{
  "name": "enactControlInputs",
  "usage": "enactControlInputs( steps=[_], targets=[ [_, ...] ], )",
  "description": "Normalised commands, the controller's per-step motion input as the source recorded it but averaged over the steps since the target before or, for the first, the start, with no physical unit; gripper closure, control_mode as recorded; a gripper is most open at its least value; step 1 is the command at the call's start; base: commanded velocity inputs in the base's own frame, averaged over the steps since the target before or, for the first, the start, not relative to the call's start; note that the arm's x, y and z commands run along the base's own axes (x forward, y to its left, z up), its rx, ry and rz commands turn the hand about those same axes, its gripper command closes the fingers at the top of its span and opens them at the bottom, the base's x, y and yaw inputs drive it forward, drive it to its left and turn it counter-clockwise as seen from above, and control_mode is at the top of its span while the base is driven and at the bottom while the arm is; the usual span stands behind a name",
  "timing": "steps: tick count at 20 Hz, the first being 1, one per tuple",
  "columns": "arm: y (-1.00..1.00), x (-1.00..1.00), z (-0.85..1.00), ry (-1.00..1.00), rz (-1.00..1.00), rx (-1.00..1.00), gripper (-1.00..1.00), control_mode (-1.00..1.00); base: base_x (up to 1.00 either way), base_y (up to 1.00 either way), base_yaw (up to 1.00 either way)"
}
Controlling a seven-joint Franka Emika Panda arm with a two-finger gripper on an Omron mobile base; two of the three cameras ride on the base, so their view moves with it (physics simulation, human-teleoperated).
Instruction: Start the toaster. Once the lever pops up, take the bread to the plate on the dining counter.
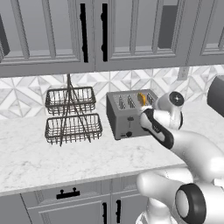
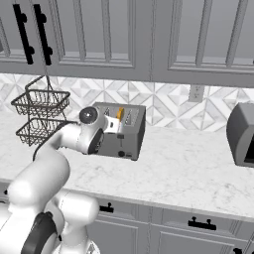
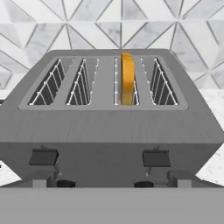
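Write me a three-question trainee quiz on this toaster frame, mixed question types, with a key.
1. True or false: the bread stands in one of the toaster slots.
2. Counting from the left in the hand view, which of the four slots holds it? A first, B second, C third, D fourth.
3. What stands to the left of the toaster on the counter in the left base view?

Key: 1 true; 2 C; 3 the wire basket rack.

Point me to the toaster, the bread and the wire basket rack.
toaster (image 3: 109,127): hand view, grey front face below the slots.
bread (image 3: 127,78): hand view, orange slice standing in the third slot from left.
wire basket rack (image 1: 73,128): left base view, lower tier.
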Motion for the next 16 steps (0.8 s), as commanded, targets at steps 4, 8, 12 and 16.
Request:
enactControlInputs(
  steps=[4, 8, 12, 16],
  targets=[
    [0.0, 0.34, -0.24, 0.0, 0.0, 0.0, -1.0, -1.0, 0.0, 0.0, 0.0],
    [-0.06, 0.18, -0.06, 0.0, 0.0, 0.0, -1.0, -1.0, 0.0, 0.0, 0.0],
    [-0.13, 0.01, 0.0, 0.0, 0.01, 0.0, -1.0, -1.0, 0.0, 0.0, 0.0],
    [-0.1, 0.01, -0.12, 0.0, 0.01, 0.0, -1.0, -1.0, 0.0, 0.0, 0.0]
  ],
)
